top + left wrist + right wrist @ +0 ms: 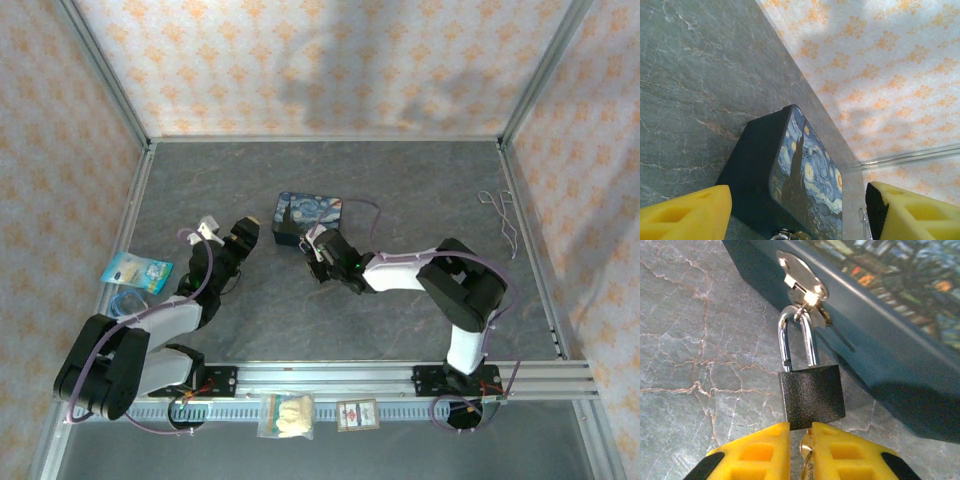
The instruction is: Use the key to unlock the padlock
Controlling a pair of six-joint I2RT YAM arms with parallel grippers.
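- Painted box (900, 340) on the table (690, 340), lid down, contents hidden; padlock (811, 395) hangs from its clasp (802, 282).
- Right claw (801, 431) pinches the key (805, 452) just below the padlock.
- Left claw (796, 205) is spread wide, holding nothing.

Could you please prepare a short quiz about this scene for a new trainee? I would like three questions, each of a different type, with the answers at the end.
1. True or false: the padlock hangs by its shackle from the metal latch of the painted box.
2. Which one has its fingers wide apart? A) left gripper B) right gripper
3. What thin metal thing sits between the right gripper's fingers, just under the padlock?

Key
1. True.
2. A.
3. The key, as far as the right wrist view shows.
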